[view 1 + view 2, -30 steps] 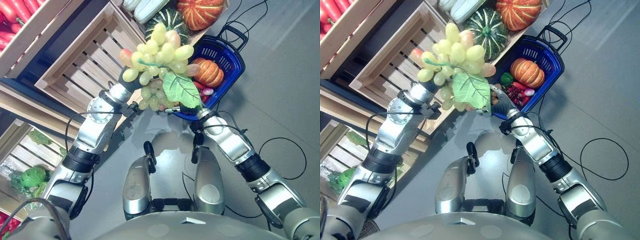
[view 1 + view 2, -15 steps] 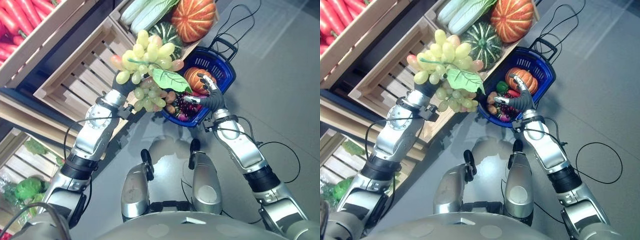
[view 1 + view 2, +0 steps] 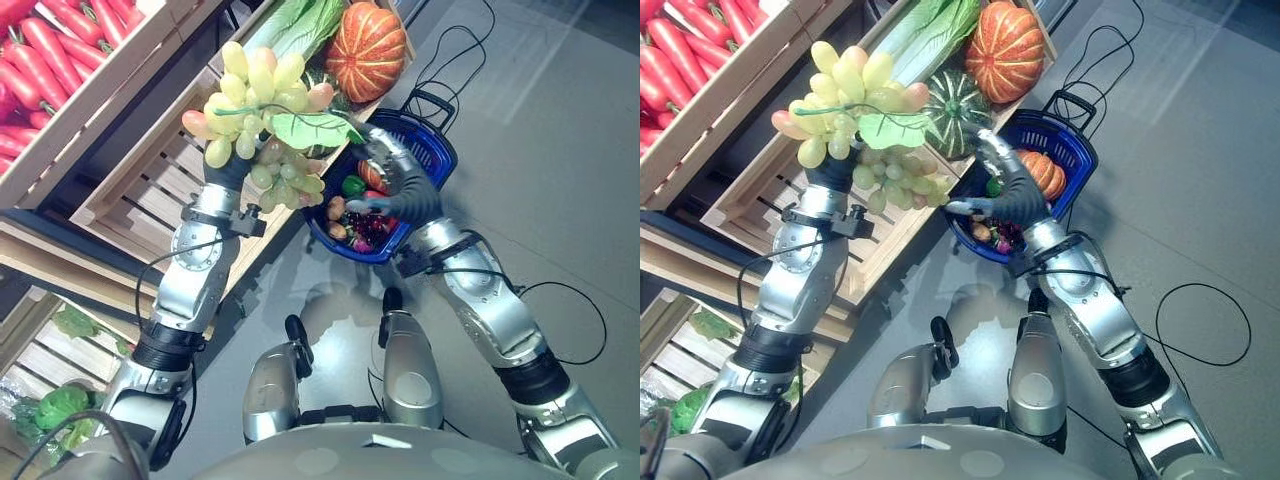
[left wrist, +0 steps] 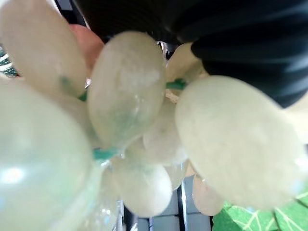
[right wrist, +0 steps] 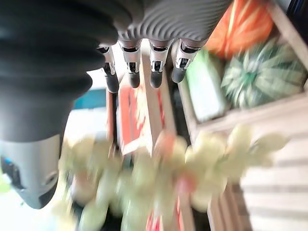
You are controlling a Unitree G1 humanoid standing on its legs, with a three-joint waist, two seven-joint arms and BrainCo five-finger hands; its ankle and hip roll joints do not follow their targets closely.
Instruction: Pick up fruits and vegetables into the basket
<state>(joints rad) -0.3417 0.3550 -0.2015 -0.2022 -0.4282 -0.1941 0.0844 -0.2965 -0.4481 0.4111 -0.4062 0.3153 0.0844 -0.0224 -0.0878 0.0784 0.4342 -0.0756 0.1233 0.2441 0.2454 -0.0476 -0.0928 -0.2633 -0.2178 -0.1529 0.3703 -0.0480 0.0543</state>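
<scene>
The left arm reached up and forward, with the left hand [image 3: 832, 170] lifted high. It held a big bunch of green grapes [image 3: 258, 105] with a green leaf [image 3: 310, 128] on it. The grapes hid the fingers, so I could not tell how they were wrapped. In the left wrist view the grapes [image 4: 125, 86] sat right up against the dark cover of the hand.

The grapes hung in the air in front of a wooden crate [image 3: 750, 190], near the blue basket [image 3: 435, 160] but not in it.

The right arm stretched forward over the basket. The right hand [image 3: 1005, 185] was up above the basket rim, just beside the grapes. Its fingers [image 5: 154, 72] were straight and spread out, and they held nothing.

The basket sat on the grey floor [image 3: 560, 140]. It had a small orange pumpkin [image 3: 1043, 172] and other little fruits in it. Behind it, a wooden box held a big orange pumpkin [image 3: 365, 55], a green striped squash [image 3: 948, 115] and a cabbage [image 3: 925, 30]. Red carrots [image 3: 50, 50] lay in another box.
</scene>
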